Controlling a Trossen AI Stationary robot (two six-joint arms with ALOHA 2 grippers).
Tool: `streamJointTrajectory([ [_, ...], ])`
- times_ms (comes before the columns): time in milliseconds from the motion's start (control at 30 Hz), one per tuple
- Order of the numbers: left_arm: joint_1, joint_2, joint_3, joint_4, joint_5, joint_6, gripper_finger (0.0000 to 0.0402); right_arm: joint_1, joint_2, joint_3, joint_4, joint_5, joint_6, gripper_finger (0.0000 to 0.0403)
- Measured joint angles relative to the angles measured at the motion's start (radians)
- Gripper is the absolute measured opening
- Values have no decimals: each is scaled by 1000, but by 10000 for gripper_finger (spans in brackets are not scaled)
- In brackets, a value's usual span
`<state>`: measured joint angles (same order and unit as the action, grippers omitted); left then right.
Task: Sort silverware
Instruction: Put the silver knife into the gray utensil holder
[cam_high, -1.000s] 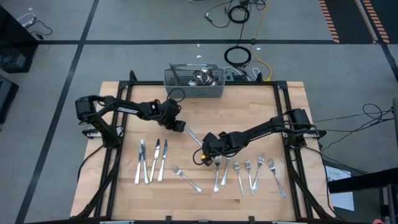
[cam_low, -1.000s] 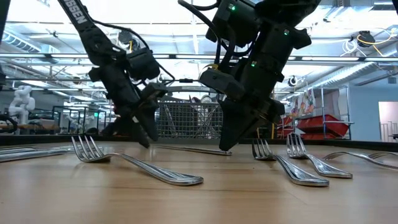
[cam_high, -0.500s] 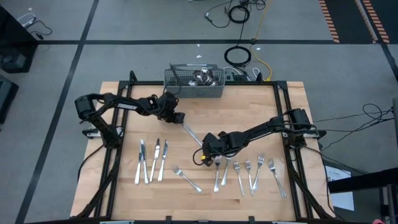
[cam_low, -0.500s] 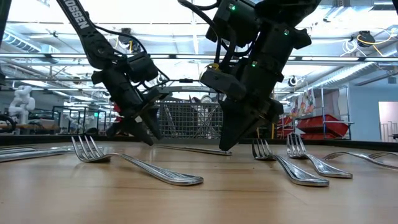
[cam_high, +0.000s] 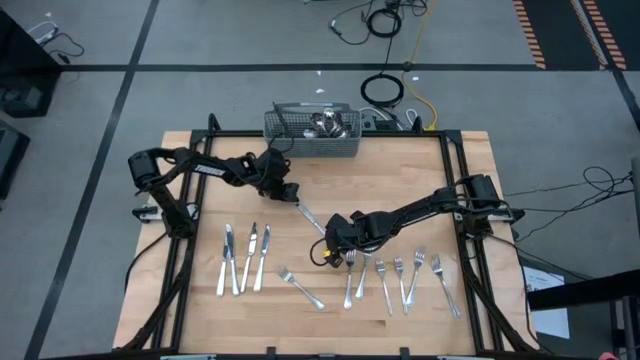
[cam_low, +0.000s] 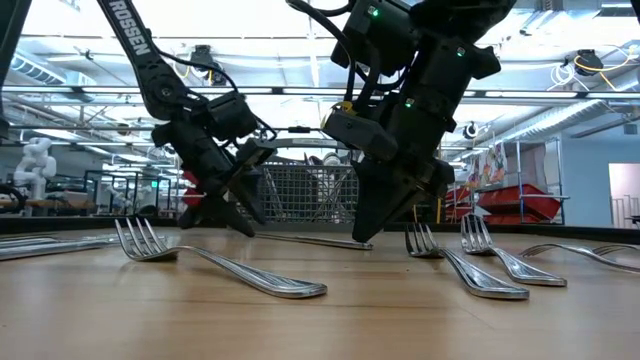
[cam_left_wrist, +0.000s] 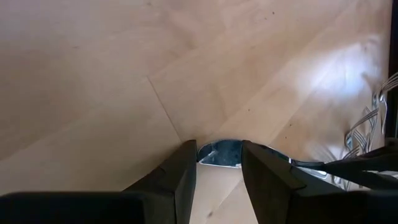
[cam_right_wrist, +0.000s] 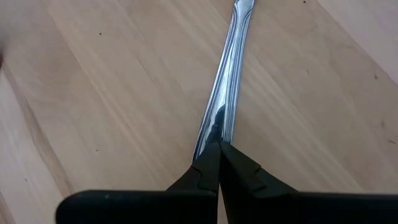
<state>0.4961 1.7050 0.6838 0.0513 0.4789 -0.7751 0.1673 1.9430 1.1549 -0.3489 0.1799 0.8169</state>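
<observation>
**Both grippers on one utensil risked a clash**

The right gripper (cam_high: 330, 250) sat shut and empty at a utensil's handle (cam_right_wrist: 227, 93) lying mid-desk (cam_high: 200, 310). The left gripper (cam_high: 287, 192), jaws parted, straddled its far end (cam_left_wrist: 219, 153). Closing and pulling could twist it, scattering sorted forks (cam_high: 398, 270) nearby.

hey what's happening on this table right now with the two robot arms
The robot is sorting silverware on a wooden table. The right gripper, fingers shut on nothing, is at one end of a utensil lying mid-table. The left gripper is at the utensil's other end, fingers apart around it. Knives lie in a row on the left, forks on the right, with more pieces in the mesh basket.
</observation>
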Motion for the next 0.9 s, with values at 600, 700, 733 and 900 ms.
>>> streamJointTrajectory([
  [600, -3, 6, -5, 6, 35, 75, 35, 1, 0, 0, -2, -8, -18, 0],
  [700, -6, 6, -5, 5, 40, 104, 9, 0, 0, 0, -2, -12, -22, 0],
  [733, -6, 6, -5, 6, 41, 104, 9, 0, 0, 0, -2, -12, -22, 0],
  [900, -4, 4, -5, 9, 50, 99, 4, 0, -4, -1, 4, -12, -15, 0],
])
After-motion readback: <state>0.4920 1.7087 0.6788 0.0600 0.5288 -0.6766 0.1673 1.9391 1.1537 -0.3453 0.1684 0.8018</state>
